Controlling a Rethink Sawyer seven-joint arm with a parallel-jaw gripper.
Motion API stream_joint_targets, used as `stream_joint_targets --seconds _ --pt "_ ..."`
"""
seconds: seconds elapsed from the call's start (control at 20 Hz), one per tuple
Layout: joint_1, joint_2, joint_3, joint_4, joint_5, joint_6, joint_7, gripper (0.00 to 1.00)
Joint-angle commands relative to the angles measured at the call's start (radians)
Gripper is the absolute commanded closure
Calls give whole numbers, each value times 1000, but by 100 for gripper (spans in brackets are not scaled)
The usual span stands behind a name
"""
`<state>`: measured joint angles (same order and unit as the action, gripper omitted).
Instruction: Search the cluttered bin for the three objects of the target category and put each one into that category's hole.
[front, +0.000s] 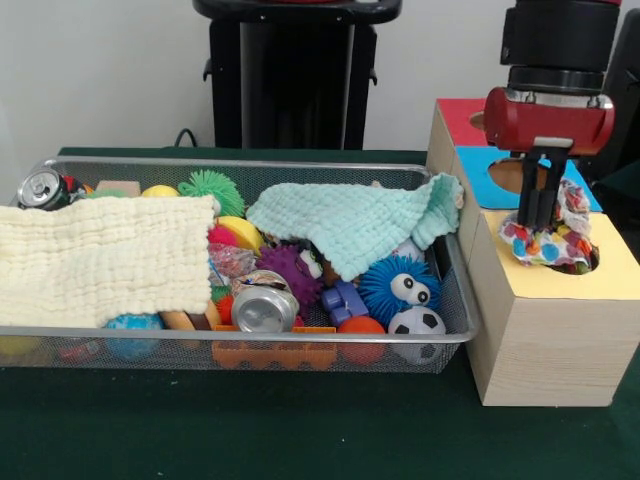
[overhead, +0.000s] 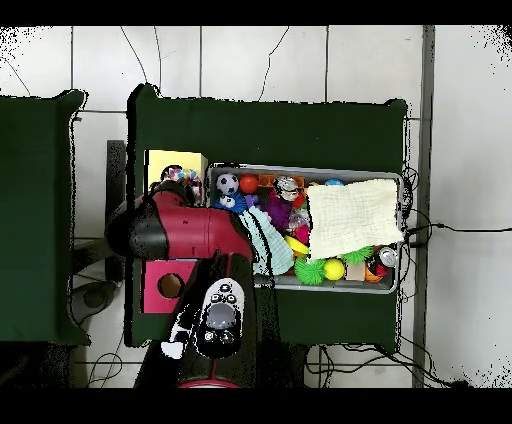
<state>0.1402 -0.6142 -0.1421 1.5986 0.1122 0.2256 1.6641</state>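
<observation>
yellow-topped box (front: 560, 300), wad (front: 552, 240) in claw (front: 541, 205)

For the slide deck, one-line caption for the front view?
Sawyer's claw lowers a confetti-spotted wrapper wad into the yellow-topped box's hole, beside the cluttered wire bin.

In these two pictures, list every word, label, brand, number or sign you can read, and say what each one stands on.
None can be read in either view.
Silver can at the wire basket's front: no lettering shows on its top.
Second can at the far left corner: print on its side is too blurred to read.
Confetti-spotted wrapper wad held by the gripper over the yellow-topped box: only coloured spots, no text.
</observation>
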Motion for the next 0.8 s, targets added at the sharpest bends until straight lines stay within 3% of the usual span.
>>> stream_joint_targets --seconds 0.05,0.8 --pt "-17 30 85 89 40 8 215 100" --pt "10 41 73 101 79 -3 255 100"
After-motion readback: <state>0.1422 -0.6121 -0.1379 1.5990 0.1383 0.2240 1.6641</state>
